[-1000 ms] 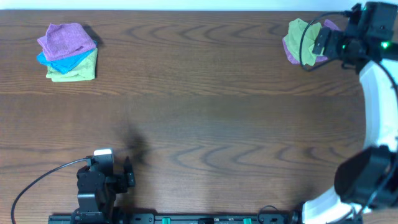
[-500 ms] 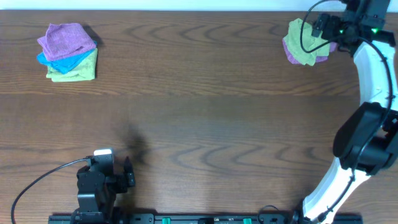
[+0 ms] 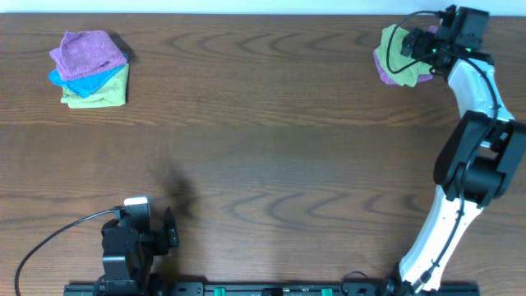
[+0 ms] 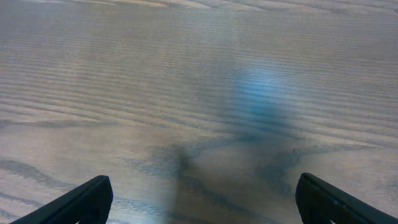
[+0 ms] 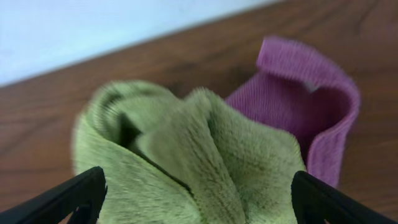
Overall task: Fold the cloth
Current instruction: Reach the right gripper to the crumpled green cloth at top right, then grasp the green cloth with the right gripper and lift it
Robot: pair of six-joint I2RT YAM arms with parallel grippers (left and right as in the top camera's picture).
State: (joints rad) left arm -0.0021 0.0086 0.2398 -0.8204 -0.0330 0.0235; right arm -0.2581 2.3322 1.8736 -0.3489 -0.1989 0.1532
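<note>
Folding is unstarted: the cloth lies crumpled at the tabletop's far right corner, right gripper spread above it, empty.

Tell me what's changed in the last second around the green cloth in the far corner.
The right arm's elbow swung toward the far edge of the table; the right gripper edged toward the far edge, open over the cloth, not gripping it. The cloth, the purple cloth partly under it, the far-left stack and the open left gripper stayed put.
</note>
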